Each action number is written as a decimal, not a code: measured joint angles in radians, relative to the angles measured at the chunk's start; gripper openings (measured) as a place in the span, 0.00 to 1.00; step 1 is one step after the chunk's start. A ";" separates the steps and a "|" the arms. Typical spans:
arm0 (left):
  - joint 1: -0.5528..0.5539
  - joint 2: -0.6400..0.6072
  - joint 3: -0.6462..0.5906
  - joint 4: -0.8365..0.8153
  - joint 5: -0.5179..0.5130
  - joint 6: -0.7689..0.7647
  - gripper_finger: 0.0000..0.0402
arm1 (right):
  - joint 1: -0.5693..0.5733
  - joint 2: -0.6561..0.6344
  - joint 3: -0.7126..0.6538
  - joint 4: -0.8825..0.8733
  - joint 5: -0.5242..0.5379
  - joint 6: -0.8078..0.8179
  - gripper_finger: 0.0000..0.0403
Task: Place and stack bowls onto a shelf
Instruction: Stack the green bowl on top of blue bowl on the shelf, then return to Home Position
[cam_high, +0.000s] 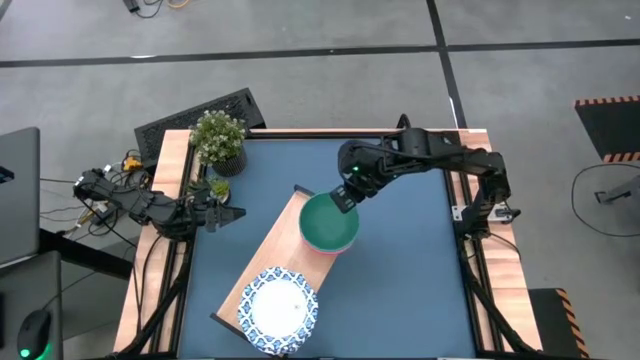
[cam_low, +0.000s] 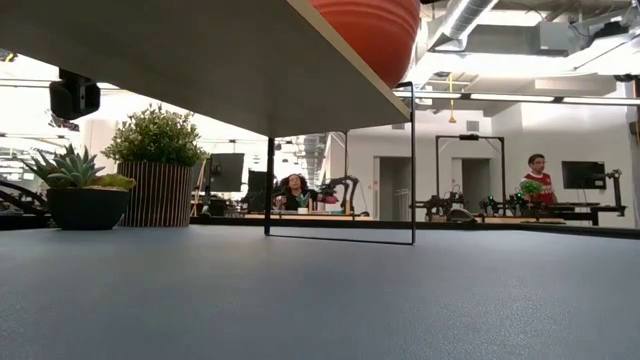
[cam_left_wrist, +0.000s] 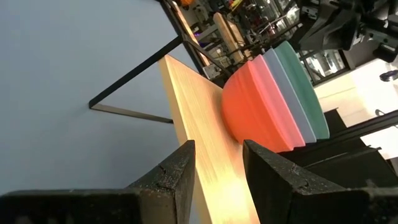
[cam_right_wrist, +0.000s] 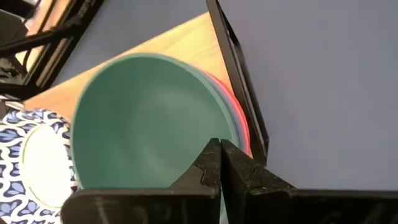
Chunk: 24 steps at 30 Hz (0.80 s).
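On the shelf, stack looks nearly finished

Toward the far end of the shelf (cam_high: 278, 236) sits a nested stack: teal bowl (cam_high: 328, 222) on top, grey-blue bowl (cam_left_wrist: 291, 93) under it, red bowl (cam_left_wrist: 255, 109) at the bottom. Toward the near end of the same board sits the patterned bowl (cam_high: 280, 308), blue and white with a white centre, well apart from the stack. Can't tell whether that's one bowl or a few nested together.

The right hand (cam_right_wrist: 219, 163) is right at the teal bowl's rim, fingers pressed together on nothing, so it reads as having already let go of the bowl. The left hand (cam_left_wrist: 216, 165) hangs off at the left edge of the counter (cam_high: 400, 280), fingers spread, holding nothing, aimed at the shelf.

Progress-wise, I'd say most of it is done. No loose bowls show on the counter, only two potted plants (cam_high: 218, 140) at the back left corner. What's left looks like moving the right hand away, maybe merging the two piles.
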<state>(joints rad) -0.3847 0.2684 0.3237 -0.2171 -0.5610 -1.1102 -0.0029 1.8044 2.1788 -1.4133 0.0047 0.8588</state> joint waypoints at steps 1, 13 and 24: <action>0.000 0.000 0.000 -0.001 0.000 -0.003 0.30 | 0.001 -0.008 0.000 0.002 0.016 -0.001 0.06; 0.000 0.000 0.000 0.001 -0.016 -0.046 0.30 | 0.133 -0.195 0.001 0.026 0.390 -0.214 0.14; 0.000 0.000 0.000 -0.002 0.079 -0.087 0.30 | 0.197 -0.274 0.001 0.046 0.400 -0.234 0.14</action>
<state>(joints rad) -0.3851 0.2684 0.3236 -0.2190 -0.4823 -1.1975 0.1943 1.5307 2.1796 -1.3675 0.4049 0.6244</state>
